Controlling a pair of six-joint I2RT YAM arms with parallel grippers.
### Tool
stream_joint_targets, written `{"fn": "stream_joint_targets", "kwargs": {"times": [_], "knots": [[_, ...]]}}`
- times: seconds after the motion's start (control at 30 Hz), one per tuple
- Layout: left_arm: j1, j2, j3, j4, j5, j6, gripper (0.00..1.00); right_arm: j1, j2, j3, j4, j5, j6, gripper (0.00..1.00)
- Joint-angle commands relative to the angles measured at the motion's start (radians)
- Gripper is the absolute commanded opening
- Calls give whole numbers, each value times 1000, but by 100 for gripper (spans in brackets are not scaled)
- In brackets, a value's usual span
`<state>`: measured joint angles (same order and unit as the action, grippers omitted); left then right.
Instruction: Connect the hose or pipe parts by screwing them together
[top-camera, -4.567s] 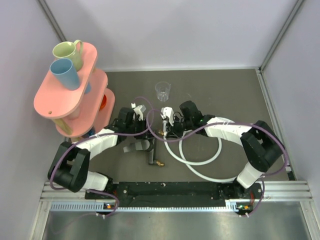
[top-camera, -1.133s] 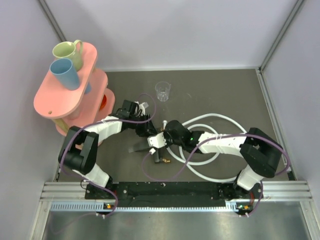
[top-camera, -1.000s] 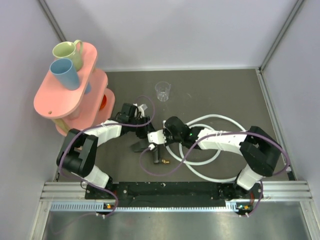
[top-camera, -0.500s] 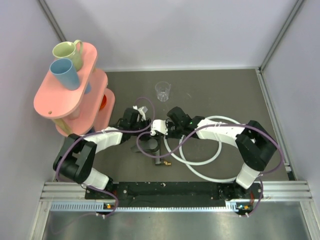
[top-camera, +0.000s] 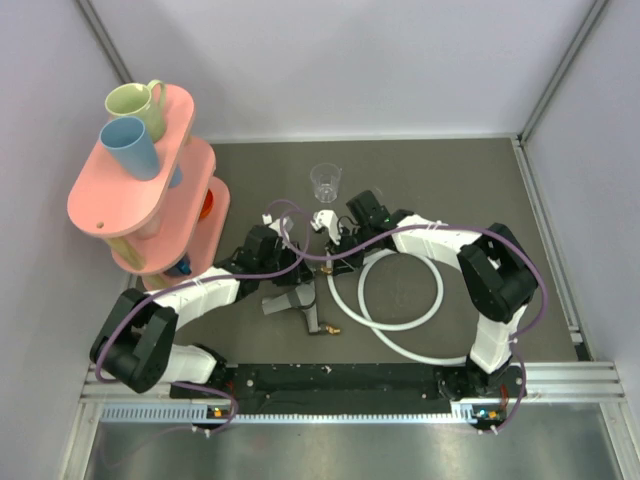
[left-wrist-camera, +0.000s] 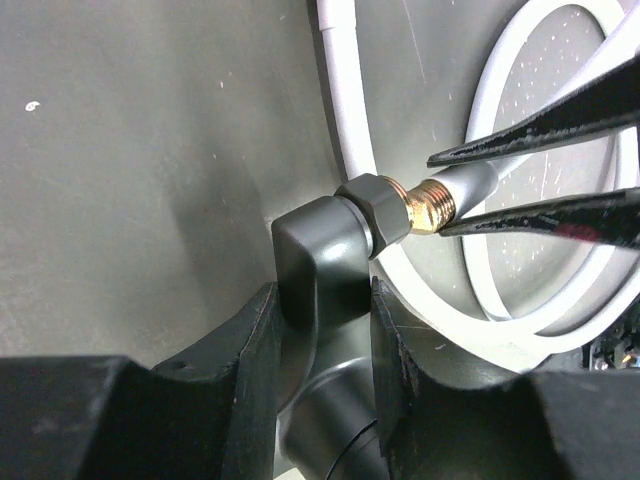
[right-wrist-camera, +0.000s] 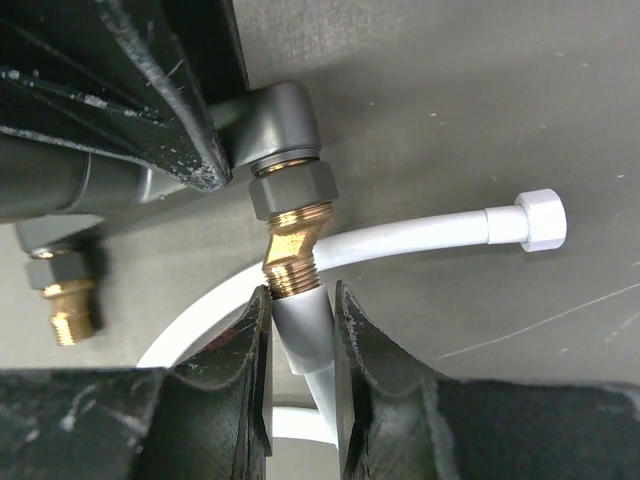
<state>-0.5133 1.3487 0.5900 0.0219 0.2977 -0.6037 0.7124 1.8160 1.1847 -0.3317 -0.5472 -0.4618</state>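
A dark T-shaped fitting sits clamped between my left gripper's jaws. One brass tip of it points at the white hose's end connector, on which my right gripper is shut. The connector meets the brass thread at a slight angle. From above, both grippers, the left and the right, meet at the table's middle, with the fitting below them and the hose looping off to the right. A second brass tip points to the right. The hose's other white end lies loose on the table.
A clear plastic cup stands just behind the grippers. At the far left a pink tiered rack carries a green mug and a blue mug. Purple cables drape over both arms. Walls close in the table's sides.
Both grippers have stayed nearly in place, still holding fitting and hose end. The right arm swung back but the hose loop stayed in place.
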Motion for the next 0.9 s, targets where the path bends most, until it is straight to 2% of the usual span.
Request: {"fn": "stream_joint_targets", "kwargs": {"times": [0.0,0.23,0.27,0.33,0.37,0.43,0.47,0.5,0.57,0.73,0.87], "knots": [[-65,-71,14,242,121,107,0,-42,55,79,177,-275,204,0],[-60,-72,28,224,107,127,0,-68,23,49,169,-267,218,0],[-56,-69,28,220,109,125,0,-71,8,37,180,-232,219,8],[-44,-59,34,211,122,105,0,-79,-29,-3,212,-209,204,18],[-37,-54,36,208,136,102,0,-77,-70,-22,227,-177,200,26],[-16,-39,44,196,168,90,0,-77,-118,-69,250,-143,169,37],[-8,-33,45,191,184,84,0,-77,-160,-88,276,-113,157,55],[8,-28,47,194,214,72,0,-77,-179,-121,287,-105,137,63],[30,-14,51,194,244,59,0,-79,-217,-151,305,-86,82,71],[56,3,77,158,311,56,0,-51,-388,-287,391,9,-82,75],[82,24,109,115,351,58,0,38,-518,-457,538,238,-302,74]]}}
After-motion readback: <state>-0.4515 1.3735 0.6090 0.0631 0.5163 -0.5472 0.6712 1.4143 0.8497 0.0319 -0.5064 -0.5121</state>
